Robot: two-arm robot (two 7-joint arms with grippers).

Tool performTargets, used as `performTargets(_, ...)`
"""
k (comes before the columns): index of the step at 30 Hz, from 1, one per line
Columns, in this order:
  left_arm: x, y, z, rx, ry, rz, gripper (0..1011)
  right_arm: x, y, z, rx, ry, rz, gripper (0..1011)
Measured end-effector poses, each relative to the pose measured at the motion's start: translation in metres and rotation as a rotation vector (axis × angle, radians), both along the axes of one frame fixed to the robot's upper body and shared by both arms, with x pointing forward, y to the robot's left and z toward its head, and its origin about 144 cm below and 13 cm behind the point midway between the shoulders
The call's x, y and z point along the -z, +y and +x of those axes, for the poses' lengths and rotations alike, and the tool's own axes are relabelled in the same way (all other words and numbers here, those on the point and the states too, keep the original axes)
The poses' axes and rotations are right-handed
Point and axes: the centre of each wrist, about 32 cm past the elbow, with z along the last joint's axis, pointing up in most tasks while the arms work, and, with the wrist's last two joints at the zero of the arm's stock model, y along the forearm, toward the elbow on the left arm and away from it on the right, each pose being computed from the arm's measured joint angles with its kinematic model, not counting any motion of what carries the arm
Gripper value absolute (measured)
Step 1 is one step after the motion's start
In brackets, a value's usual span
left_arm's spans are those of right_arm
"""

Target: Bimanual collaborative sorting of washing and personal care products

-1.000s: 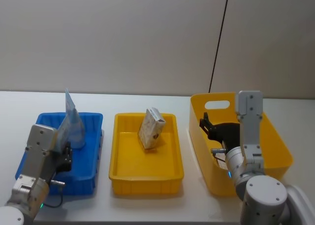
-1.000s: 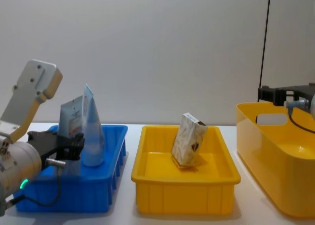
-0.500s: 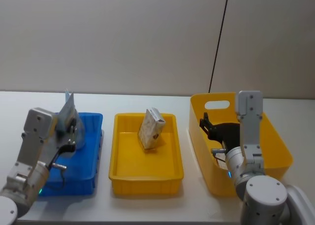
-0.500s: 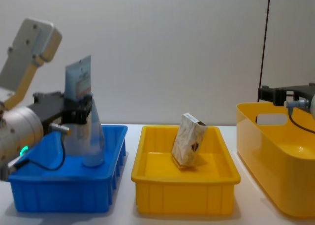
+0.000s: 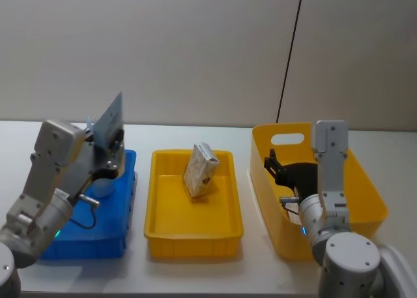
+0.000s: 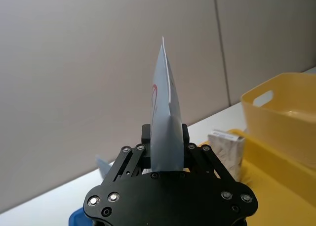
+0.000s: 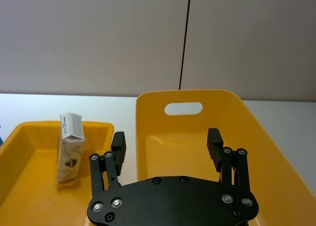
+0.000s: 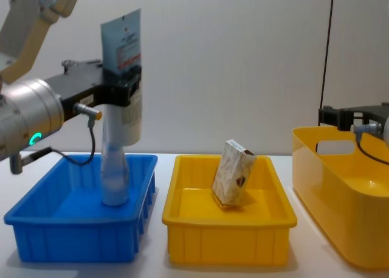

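Pale wall stood behind my white table (image 5: 195, 275). My left gripper (image 8: 124, 86) was clamped on the tall tube (image 8: 121, 44), holding it upright, high above the blue bin (image 8: 73, 235). The tube looked grey-white, flat at the top, with a light-blue and red label. I thought I should grip firmly and move slowly, so it missed the clear cone bottle (image 8: 114, 174) standing in the blue bin. My right gripper (image 7: 167, 142) hung far from the blue bin, fingers spread apart.

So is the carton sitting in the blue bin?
No, the carton stands leaning in the yellow tray in the middle, next to the blue bin.
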Motion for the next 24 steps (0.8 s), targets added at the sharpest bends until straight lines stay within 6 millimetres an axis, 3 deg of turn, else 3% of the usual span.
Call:
performTargets(7,-0.013,-0.011,0.0,0.099,-0.028,0.004,262,0.0,0.0,0.0,0.0,0.0,0.0,1004)
performTargets(24,-0.031,-0.063,0.006,0.287,-0.018,0.022,262,0.0,0.0,0.0,0.0,0.0,0.0,1003)
